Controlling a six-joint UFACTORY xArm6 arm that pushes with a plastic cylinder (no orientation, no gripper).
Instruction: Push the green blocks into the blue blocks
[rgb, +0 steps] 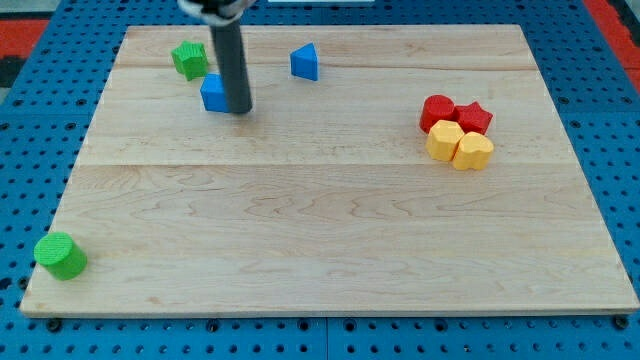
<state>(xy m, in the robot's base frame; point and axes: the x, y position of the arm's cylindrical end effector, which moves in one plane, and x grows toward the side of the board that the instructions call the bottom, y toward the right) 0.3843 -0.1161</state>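
Observation:
My tip rests on the board at the view's upper left, touching the right side of a blue block. A green star-like block lies just up and left of that blue block, close to it or touching it. A blue triangular block lies to the right of my rod, apart from it. A green cylinder stands far off at the board's bottom left corner.
Two red blocks and two yellow blocks sit in a tight cluster at the view's right. The wooden board lies on a blue pegboard table.

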